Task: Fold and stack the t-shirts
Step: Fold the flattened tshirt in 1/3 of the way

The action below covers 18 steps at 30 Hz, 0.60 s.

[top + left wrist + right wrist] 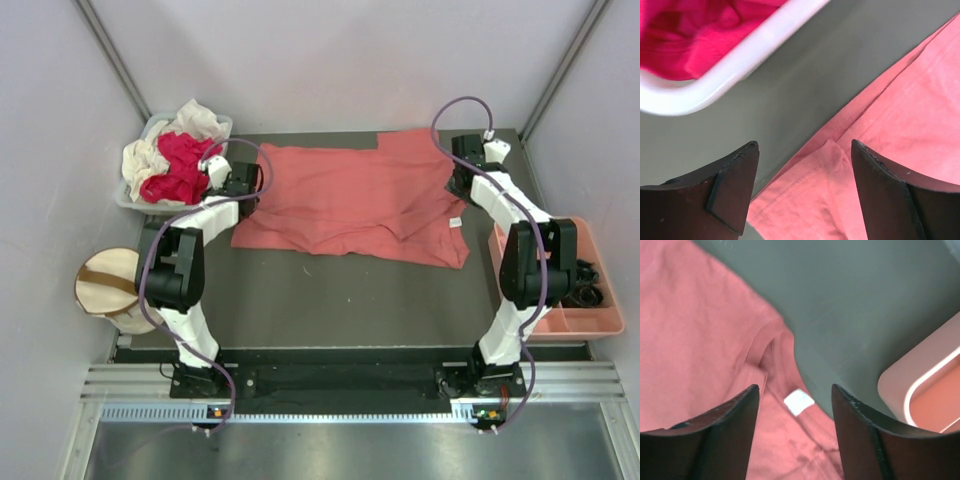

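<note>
Evidently early: salmon-pink shirt lies unfolded mid-frame on desk; magenta shirt and cream shirt sit in basket, upper left. Both arms' jaws apart, empty.

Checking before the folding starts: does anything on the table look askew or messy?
Nothing is damaged or spilled. The salmon-pink shirt lies rumpled and slanted, with creases towards its right end, not flat. The cream shirt and magenta shirt are heaped unfolded in the basket, cream cloth hanging over its rim.
</note>
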Tool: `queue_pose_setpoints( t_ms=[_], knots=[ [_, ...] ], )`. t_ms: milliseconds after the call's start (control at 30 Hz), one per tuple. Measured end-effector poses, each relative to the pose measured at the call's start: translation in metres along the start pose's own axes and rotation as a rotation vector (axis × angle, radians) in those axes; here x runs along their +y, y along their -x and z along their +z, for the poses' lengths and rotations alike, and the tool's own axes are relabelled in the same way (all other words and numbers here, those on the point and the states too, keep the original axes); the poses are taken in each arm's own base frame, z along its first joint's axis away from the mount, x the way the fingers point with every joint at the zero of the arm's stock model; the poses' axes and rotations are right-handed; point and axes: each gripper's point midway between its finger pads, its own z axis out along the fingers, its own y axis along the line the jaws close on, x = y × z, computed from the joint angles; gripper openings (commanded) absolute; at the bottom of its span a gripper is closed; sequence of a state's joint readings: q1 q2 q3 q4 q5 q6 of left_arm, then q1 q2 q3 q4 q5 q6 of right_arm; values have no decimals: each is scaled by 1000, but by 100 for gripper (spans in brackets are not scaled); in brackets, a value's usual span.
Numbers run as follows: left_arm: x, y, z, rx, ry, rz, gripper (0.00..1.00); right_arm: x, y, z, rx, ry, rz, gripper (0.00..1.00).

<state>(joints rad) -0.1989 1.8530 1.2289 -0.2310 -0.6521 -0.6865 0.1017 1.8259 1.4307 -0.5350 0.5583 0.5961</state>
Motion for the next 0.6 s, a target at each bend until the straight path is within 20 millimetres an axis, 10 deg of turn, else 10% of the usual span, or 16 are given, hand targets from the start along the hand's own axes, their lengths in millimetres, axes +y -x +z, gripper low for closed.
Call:
queue_pose_setpoints(
  t_ms=[167, 600],
  knots=[
    [8, 8, -21, -15, -37, -43, 81, 5, -16, -26, 33, 107, -11, 81],
    [23, -34, -49, 58, -102, -18, 99, 66, -105, -103, 178, 434, -187, 75]
  ],
)
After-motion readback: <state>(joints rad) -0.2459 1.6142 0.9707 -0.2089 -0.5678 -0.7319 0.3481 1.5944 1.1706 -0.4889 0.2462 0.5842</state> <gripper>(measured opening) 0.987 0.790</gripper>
